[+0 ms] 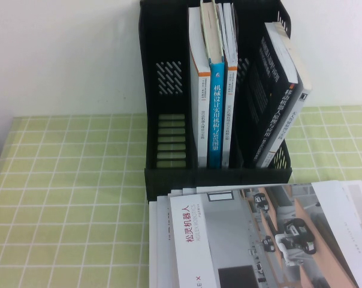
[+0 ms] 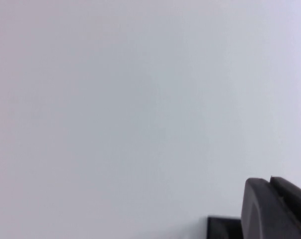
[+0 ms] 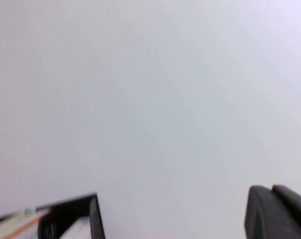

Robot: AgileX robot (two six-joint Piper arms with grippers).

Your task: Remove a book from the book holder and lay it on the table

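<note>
The book holder (image 1: 169, 78) is seen standing upright on the surface (image 1: 67, 204), against a pale wall, with its three compartments open toward the high camera. The compartment on the robot's left is seen to hold nothing. In the middle compartment several volumes are packed upright, side by side. Among them the book (image 1: 216, 114) is taken to be the thick one with the blue spine, flanked by a white-spined volume (image 1: 202, 108) on its left and another white-spined one (image 1: 230, 102) on its right. Its cover is hidden, so its design cannot be checked. In the right compartment a black-spined book (image 1: 277, 102) is seen leaning, its top tilted toward the robot's right.

In front of the holder, a fanned stack of white booklets (image 1: 229, 240) is laid flat on the surface; the top one carries a red title and a grey robot photograph.

Neither arm is caught by the high view. The left tool (image 2: 275, 209) is shown only as a dark edge against the blank wall. The right tool (image 3: 277, 211) is shown likewise, with a corner of the holder (image 3: 71, 214) in its view. Whether either tool is spread or pressed together cannot be told.
</note>
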